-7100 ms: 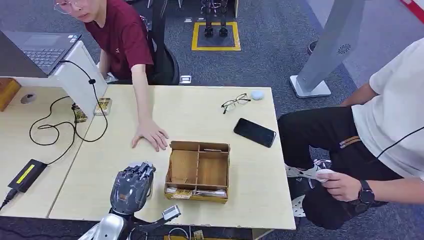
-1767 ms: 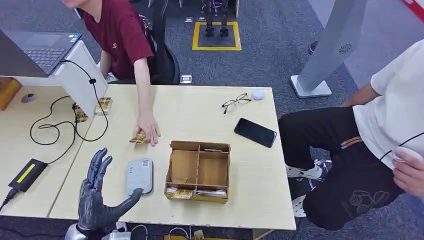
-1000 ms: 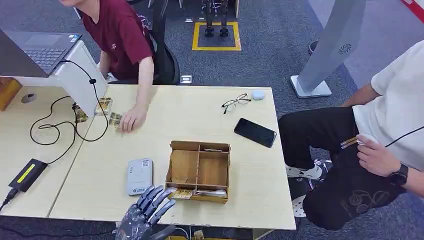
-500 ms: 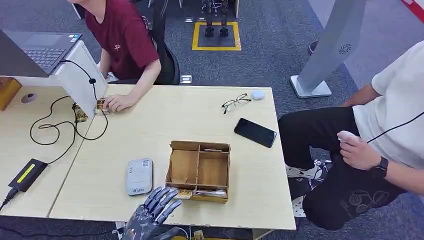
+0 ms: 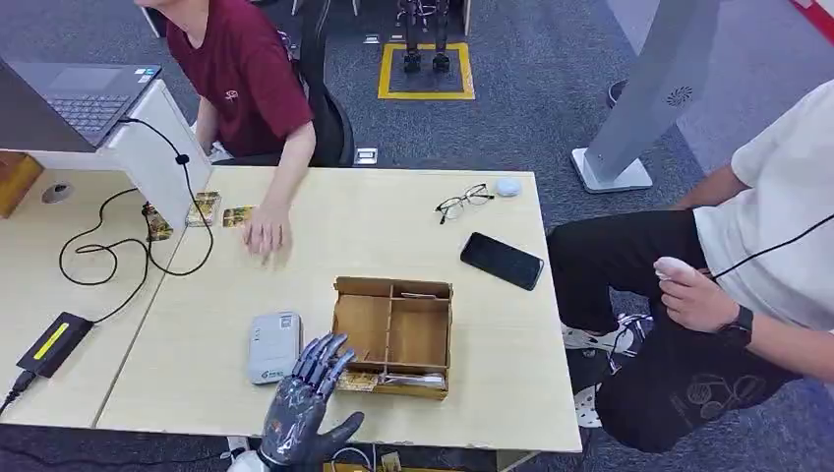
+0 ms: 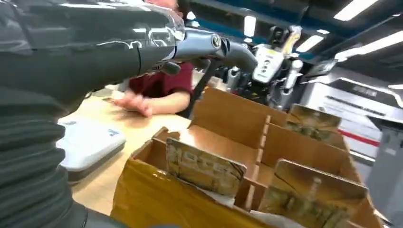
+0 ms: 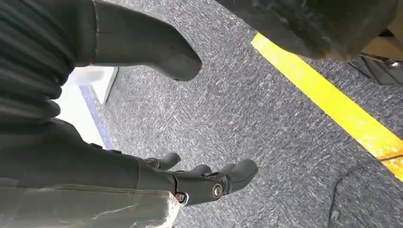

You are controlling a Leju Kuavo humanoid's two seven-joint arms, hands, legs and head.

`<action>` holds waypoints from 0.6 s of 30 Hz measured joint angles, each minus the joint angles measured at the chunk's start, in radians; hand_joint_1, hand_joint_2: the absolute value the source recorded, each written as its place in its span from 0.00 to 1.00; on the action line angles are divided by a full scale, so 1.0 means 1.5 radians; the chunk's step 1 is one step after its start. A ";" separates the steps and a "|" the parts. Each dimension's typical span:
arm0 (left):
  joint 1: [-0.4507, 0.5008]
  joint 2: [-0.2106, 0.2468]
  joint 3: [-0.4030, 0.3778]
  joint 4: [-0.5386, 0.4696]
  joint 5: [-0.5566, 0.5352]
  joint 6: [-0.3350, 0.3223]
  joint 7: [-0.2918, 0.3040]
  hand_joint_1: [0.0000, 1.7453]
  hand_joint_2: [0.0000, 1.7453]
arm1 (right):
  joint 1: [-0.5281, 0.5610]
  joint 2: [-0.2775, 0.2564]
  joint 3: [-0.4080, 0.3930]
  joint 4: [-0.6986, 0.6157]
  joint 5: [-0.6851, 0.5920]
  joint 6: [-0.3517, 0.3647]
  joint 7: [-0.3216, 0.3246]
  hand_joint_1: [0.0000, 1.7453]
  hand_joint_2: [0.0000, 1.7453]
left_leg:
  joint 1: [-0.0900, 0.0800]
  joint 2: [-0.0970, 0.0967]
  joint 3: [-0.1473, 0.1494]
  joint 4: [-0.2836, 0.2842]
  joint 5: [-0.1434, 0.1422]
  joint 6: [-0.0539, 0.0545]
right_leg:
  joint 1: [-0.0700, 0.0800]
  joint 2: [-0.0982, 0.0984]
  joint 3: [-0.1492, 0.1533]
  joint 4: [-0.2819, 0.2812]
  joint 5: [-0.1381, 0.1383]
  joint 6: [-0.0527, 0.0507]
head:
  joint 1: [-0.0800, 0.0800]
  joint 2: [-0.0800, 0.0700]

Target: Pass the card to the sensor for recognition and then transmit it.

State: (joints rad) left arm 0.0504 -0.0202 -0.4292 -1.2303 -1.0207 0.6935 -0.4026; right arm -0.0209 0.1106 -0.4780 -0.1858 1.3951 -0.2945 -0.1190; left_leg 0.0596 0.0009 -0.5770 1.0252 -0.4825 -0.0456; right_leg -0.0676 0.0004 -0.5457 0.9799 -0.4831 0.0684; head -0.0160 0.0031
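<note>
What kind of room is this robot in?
Probably an office or a lab. There's a desk with a laptop on it, grey carpet on the floor, and people sitting round on chairs.

The robot's left hand (image 5: pixel 307 408), which seven seconds ago covered the sensor (image 5: pixel 273 346), has swung off to 5 o'clock and now hovers, fingers spread, at the box's (image 5: pixel 393 335) near-left corner. The person's hand (image 5: pixel 266 232) has drawn back from mid-worktop toward 11 o'clock, leaving a card (image 5: pixel 236 216) beside the stack there.
</note>
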 joint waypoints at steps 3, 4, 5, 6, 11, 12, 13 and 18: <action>-0.002 -0.006 0.001 0.001 -0.049 0.000 0.001 0.00 1.00 | 0.000 0.000 0.000 0.000 0.000 0.000 0.000 0.00 1.00 | 0.000 0.000 0.000 0.000 0.000 0.000 | 0.000 0.000 0.000 0.000 0.000 0.000 | 0.000 0.000; -0.001 -0.010 0.005 0.000 -0.069 0.001 -0.004 0.00 1.00 | 0.000 0.000 0.000 0.000 0.001 0.000 0.000 0.00 1.00 | 0.000 0.000 0.000 0.000 0.000 0.000 | 0.000 0.000 0.000 0.000 0.000 0.000 | 0.000 0.000; 0.002 -0.016 0.012 -0.002 -0.090 0.001 -0.011 0.00 1.00 | 0.000 0.000 0.000 0.000 0.001 0.000 0.000 0.00 1.00 | 0.000 0.000 -0.001 0.000 0.000 0.000 | 0.000 0.000 0.000 0.000 0.000 0.000 | 0.000 0.000; 0.005 -0.020 0.022 -0.006 -0.106 0.001 -0.016 0.00 1.00 | -0.001 0.000 0.000 0.000 0.001 0.001 0.000 0.00 1.00 | 0.000 0.000 -0.001 0.000 0.000 0.000 | 0.000 0.000 0.000 0.000 0.000 0.000 | 0.000 0.000; 0.011 -0.037 0.051 -0.015 -0.110 0.001 -0.047 0.00 1.00 | 0.000 0.000 0.000 0.000 0.000 0.001 0.001 0.00 1.00 | 0.000 0.000 0.000 0.000 0.000 0.000 | 0.000 0.000 0.000 0.000 0.000 0.000 | 0.000 0.000; 0.012 -0.039 0.054 -0.017 -0.109 0.001 -0.049 0.00 1.00 | 0.000 0.000 0.000 0.000 0.000 0.001 0.001 0.00 1.00 | 0.000 0.000 0.000 0.000 0.000 0.000 | 0.000 0.000 0.000 0.000 0.000 0.000 | 0.000 0.000; 0.012 -0.041 0.057 -0.018 -0.109 0.001 -0.052 0.00 1.00 | 0.000 0.000 0.000 0.000 0.000 0.001 0.001 0.00 1.00 | 0.000 0.000 0.000 0.000 0.000 0.000 | 0.000 0.000 0.000 0.000 0.000 0.000 | 0.000 0.000; 0.015 -0.044 0.061 -0.022 -0.100 0.001 -0.052 0.00 1.00 | 0.000 0.000 0.000 0.000 0.001 0.001 -0.002 0.00 1.00 | 0.000 0.000 0.000 0.000 0.000 0.000 | 0.000 0.000 0.000 0.000 0.000 0.000 | 0.000 0.000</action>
State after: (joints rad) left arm 0.0726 -0.0858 -0.3376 -1.2634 -1.1704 0.6950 -0.4810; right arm -0.0215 0.1106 -0.4780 -0.1858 1.3958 -0.2934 -0.1225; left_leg 0.0593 0.0010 -0.5774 1.0252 -0.4826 -0.0455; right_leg -0.0678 0.0005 -0.5456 0.9796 -0.4831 0.0685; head -0.0156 0.0031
